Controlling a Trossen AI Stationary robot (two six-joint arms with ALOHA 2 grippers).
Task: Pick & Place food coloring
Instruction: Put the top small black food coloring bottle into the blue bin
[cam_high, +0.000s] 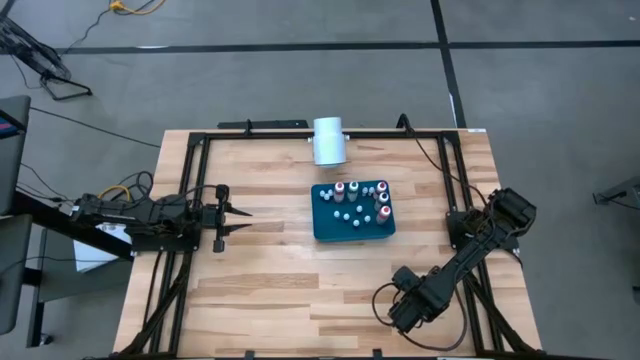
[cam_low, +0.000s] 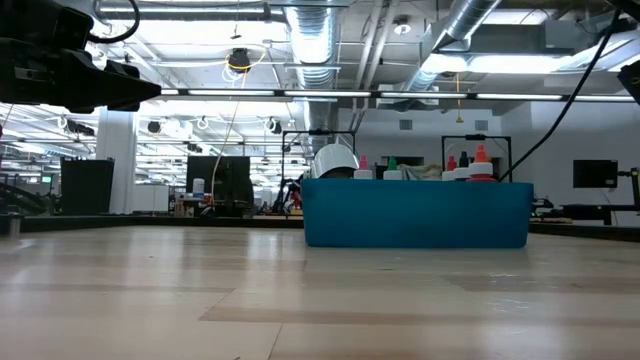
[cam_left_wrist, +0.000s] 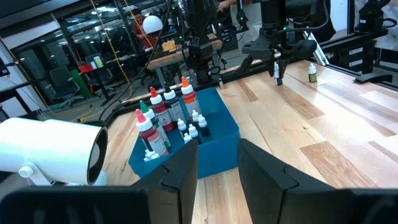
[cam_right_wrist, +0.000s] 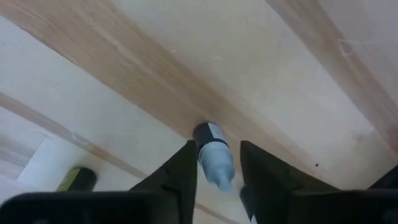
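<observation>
A teal tray in the middle of the table holds several small food coloring bottles with white caps, standing upright. My right gripper points down over the near right part of the table and is closing on one small dark bottle with a pale cap. A green bottle stands on the wood close by. My left gripper hangs level at the table's left, open, with nothing between its fingers, facing the tray. My right gripper has the small bottle between its two fingers, at the sides of its body, coming from above and pointing down. The bottle stands upright, cap toward the wrist. Whether its base rests on the wood I cannot tell.
A large white cylinder lies at the table's far edge behind the tray. Bare wood stretches across the near half of the table. A dark frame runs along the table's sides.
</observation>
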